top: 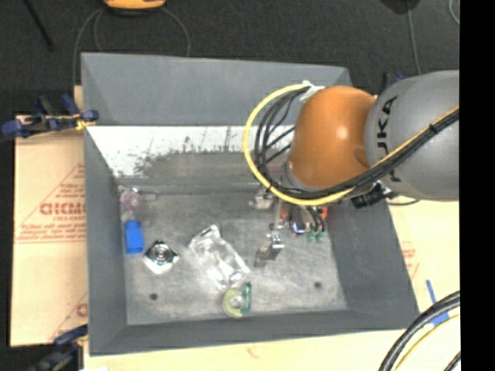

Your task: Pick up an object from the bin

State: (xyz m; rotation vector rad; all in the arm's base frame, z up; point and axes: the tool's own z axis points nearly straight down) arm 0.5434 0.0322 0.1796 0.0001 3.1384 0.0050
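Note:
My gripper (266, 224) hangs below the orange cover over the right half of the bin floor. It is open, with one fingertip (269, 250) low near the floor and the other towards the back wall, and bare floor between them. A clear crumpled plastic piece (216, 256) lies just left of the lower fingertip, not touching it. A yellow-green ring-shaped thing (237, 300) rests near the front wall, below and left of the gripper.
Further left lie a shiny round metal piece (160, 256), a blue block (134, 236) and a small pinkish clear thing (129, 199) by the left wall. The arm and its cables cover the bin's right rear part.

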